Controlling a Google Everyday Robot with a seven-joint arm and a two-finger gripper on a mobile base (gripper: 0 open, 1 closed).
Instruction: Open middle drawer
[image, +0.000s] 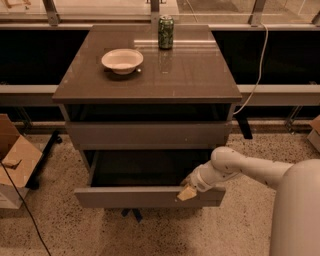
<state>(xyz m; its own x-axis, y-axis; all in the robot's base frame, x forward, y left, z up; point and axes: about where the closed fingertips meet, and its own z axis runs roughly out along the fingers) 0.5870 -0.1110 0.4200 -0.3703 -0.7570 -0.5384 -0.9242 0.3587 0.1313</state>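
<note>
**Middle drawer sitting open, gripper on its front edge**

Containers first. There's a shallow pale bowl (122, 60) on the table (200, 75), around 10 o'clock on the tabletop, and all I can see inside it is plain pale surface. A green can (166, 32) stands upright at 12 o'clock, near the back edge and well apart from the bowl. Its reflection shows in the glossy brown top. Over at 9 o'clock in the shot, a cardboard box (15, 160) sits on the speckled floor with its flaps open. Can't make out what's in it.

Now the middle drawer (130, 197). It's at 6 o'clock under the tabletop, pulled out toward the camera, so its front stands well forward of the taller drawer front (150, 135) above it, which is also partly open. The front is a wide, flat grey-brown strip with no handle. Behind it the inner box is open to view, but it's so deep in shadow that I can't tell whether it holds anything. The side walls show as thin grey rails running back under the table.

The gripper (187, 193) is at the top edge of that drawer front, toward its 3 o'clock end, with the tan tip overlapping the edge. It's partly open. The white arm (240, 167) comes in from 4 o'clock.
</note>
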